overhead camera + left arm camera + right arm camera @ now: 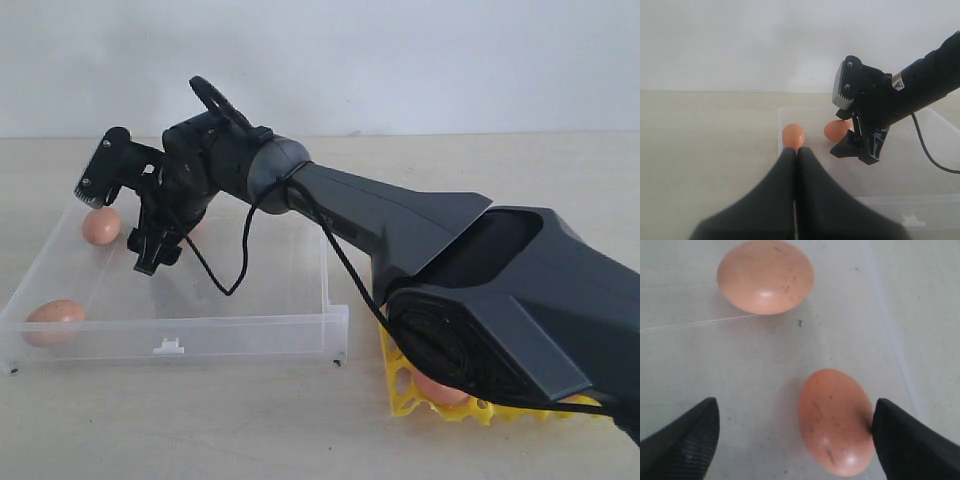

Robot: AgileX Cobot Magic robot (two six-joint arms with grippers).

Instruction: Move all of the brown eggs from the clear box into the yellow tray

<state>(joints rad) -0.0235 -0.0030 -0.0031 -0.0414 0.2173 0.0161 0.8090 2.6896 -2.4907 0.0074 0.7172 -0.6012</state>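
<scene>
A: Right pincer (128,212), state?
B: Spread wide, nothing gripped. It is held low over the clear box (240,322), at about 10 o'clock in the exterior view, pointed down and leftward.
A: Anything between its fingers (682,440)?
B: A rear egg (836,422) is framed between them in the right wrist view, hard up against one finger and well off the other. Whether that finger touches it cannot be told.
A: Left pincer (795,152)?
B: Closed, fingers pressed together, nothing held between them. It is not seen in the exterior view.
A: Brown eggs in the box?
B: Three are counted, one mostly hidden behind the right pincer. The rear-left egg is found at 10 o'clock on the box floor, near the left wall. The front egg (55,320) is found at 8 o'clock, in the front-left corner, close to the walls. These two are laid on their sides, well apart.
A: Yellow tray (480,412)?
B: It is set on the bench (200,420) at 4 o'clock from the box, just beside its front-right corner. Most of it is hidden by the right arm (480,290). One tray egg (440,390) is glimpsed in a cup under the arm; the other cups cannot be checked.
A: Extras?
B: A black cable (235,285) is looped down off the arm over the box.
</scene>
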